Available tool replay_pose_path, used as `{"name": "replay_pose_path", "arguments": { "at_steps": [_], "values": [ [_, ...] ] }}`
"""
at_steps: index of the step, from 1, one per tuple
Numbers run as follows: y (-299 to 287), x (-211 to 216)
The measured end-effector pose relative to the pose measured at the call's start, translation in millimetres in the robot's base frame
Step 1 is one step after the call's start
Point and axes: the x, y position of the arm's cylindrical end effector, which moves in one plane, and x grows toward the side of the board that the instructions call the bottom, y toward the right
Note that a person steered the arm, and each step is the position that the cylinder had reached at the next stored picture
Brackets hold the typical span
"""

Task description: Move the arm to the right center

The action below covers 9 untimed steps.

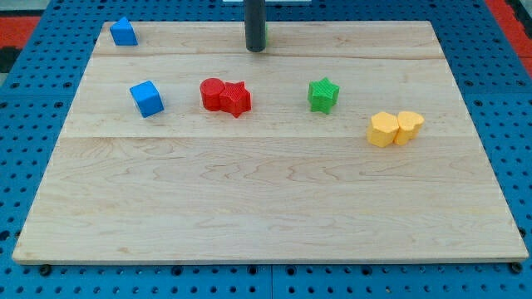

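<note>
My tip rests at the top middle of the wooden board, above and to the right of the red blocks. A red round block touches a red star just below the tip. A green star lies to the tip's lower right. A yellow hexagon and a yellow heart sit together at the right. A blue cube lies at the left and a blue block at the top left corner. A green sliver shows behind the rod.
The board lies on a blue perforated table. Its right edge runs close to the yellow blocks.
</note>
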Motion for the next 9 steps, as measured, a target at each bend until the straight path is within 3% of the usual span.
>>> {"name": "replay_pose_path", "arguments": {
  "at_steps": [1, 4, 6, 8, 9],
  "values": [
    [8.9, 19.5],
    [8.9, 25.0],
    [128.1, 34.1],
    [180.7, 120.5],
    [252.4, 117.6]
  ]
}}
